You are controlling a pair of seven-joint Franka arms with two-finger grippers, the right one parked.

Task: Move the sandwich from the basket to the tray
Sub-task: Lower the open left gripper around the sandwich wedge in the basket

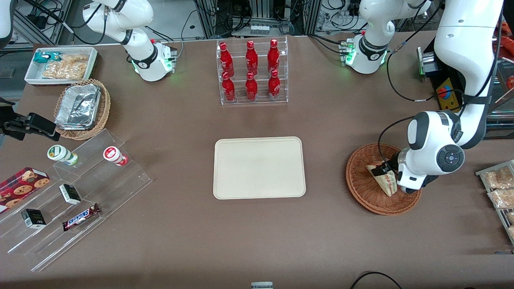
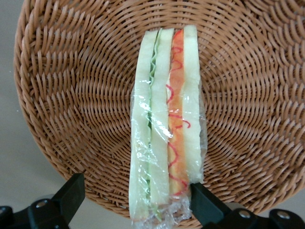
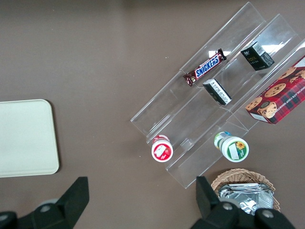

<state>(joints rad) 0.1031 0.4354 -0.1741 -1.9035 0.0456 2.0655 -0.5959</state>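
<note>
Fingers (image 2: 136, 205): the left arm's fingers were above the basket, spread wide, one black pad (image 2: 71, 193) out near the wicker rim and the other (image 2: 202, 202) near the wrapped end of the sandwich; nothing was clamped between them.
Sandwich (image 2: 167, 129): it lay in the basket on its side, wrapped in clear film, with one end sitting below the fingers and the rest reaching away from them across the weave; its green and red filling stripes faced up.
Basket (image 1: 361, 188): the reddish-brown wicker bowl sat on the counter directly under the fingers, toward the working arm's end.
Tray (image 1: 259, 167): flat, cream, bare, well apart from the fingers at mid-counter.
In the way: only open brown counter (image 1: 325, 208) showed between the basket and the tray.
Around: a clear rack of red bottles (image 1: 251, 70) stood farther from the front camera than the tray; packets of snacks (image 1: 498, 186) lay near the fingers at the counter's edge; a stepped clear stand with a Snickers bar (image 1: 80, 216) lay toward the parked arm's end.
</note>
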